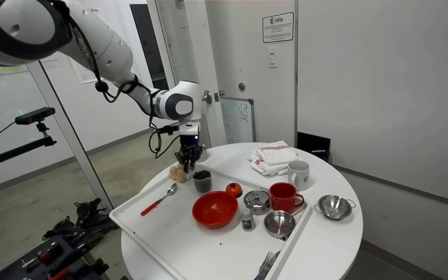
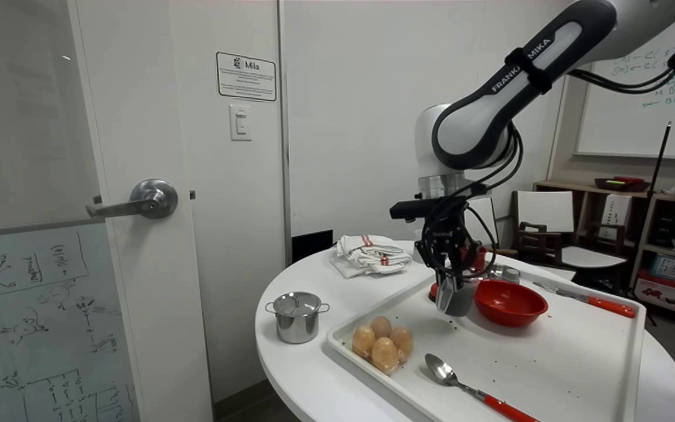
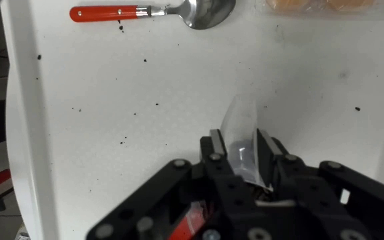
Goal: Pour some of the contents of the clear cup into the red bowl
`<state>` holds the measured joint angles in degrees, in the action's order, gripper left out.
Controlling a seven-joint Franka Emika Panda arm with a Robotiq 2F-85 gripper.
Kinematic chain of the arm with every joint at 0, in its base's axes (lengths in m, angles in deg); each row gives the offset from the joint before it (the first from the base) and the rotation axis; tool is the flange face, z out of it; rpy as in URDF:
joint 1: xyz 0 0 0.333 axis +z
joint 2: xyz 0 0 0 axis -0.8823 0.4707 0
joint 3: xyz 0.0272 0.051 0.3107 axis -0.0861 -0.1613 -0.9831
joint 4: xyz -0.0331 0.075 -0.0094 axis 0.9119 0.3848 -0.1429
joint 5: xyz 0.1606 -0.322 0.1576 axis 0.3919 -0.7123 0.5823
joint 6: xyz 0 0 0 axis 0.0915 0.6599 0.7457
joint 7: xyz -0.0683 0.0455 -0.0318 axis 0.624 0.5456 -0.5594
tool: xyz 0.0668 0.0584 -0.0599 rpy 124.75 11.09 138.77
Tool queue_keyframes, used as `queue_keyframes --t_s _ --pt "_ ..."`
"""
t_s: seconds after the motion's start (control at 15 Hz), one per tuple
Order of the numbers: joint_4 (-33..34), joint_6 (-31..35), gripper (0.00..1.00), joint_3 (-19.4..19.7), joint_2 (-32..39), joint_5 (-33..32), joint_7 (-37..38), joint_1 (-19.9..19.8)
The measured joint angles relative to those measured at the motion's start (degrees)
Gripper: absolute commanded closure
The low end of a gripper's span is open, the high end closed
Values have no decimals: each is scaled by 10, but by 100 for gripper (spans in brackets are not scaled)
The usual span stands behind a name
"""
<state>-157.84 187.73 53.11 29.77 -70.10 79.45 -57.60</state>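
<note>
The clear cup [image 1: 202,185] shows greyish see-through walls and dark loose contents [image 1: 202,175] at its mouth. It also shows in an exterior view [image 2: 460,300]. In the wrist view its wall [image 3: 242,156] fills the gap between the fingers, with dark contents [image 3: 259,191] behind the rim. My gripper [image 3: 237,140] is shut on it near the rim; in an exterior view the gripper [image 1: 188,173] sits at the cup's left side. I cannot tell whether the cup touches the tray. The red bowl [image 1: 215,210] lies close to the cup, also in an exterior view [image 2: 510,303].
The white tray [image 1: 161,229] bears wrapped eggs [image 2: 383,349], a red-handled spoon [image 2: 466,390], a small bottle [image 1: 248,221], a red mug [image 1: 282,197] and metal pans [image 1: 279,223]. Outside it stand a lidded pot [image 2: 297,319], towels [image 1: 274,155] and a colander [image 1: 335,207].
</note>
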Motion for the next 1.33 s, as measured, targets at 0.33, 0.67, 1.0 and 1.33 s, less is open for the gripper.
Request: queue_keyframes --t_s 0.33,0.67,1.0,1.33 --pt "-25 -10 89 -1 -49 11 -29 -5" --pt "-49 -50 90 -2 -83 69 -118 -49" --pt "-49 -116 90 -2 -83 120 -224 -90" --pt "-49 -150 72 3 -74 147 -253 -98"
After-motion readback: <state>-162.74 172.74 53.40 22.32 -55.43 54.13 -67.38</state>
